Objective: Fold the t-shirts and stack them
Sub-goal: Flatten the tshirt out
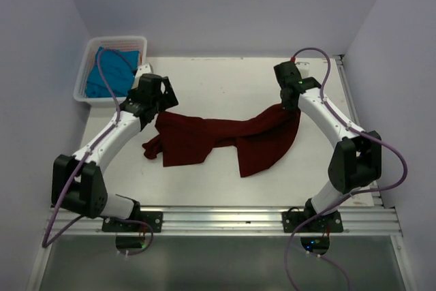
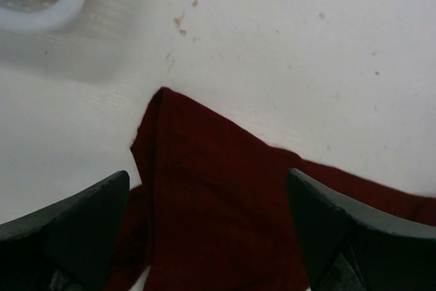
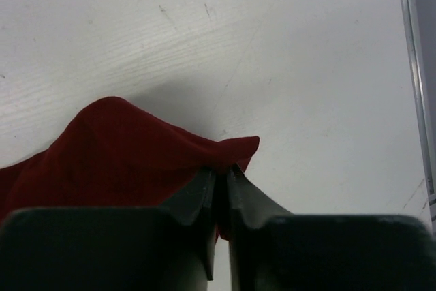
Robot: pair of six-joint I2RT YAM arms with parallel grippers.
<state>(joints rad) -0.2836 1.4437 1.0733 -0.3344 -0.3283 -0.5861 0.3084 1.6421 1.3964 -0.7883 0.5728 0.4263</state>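
A dark red t-shirt (image 1: 225,140) lies crumpled across the middle of the white table (image 1: 218,80). My right gripper (image 1: 291,105) is shut on its far right corner and holds that corner lifted; the right wrist view shows the cloth (image 3: 129,148) pinched between the fingertips (image 3: 204,185). My left gripper (image 1: 155,108) is open and hovers over the shirt's left end; the cloth (image 2: 211,202) lies below and between its two fingers (image 2: 65,233). A blue t-shirt (image 1: 110,73) lies in the white basket (image 1: 88,56).
The white basket stands at the table's far left corner, and its rim shows in the left wrist view (image 2: 61,5). A metal rail (image 1: 225,219) runs along the near edge. Walls enclose the table on three sides.
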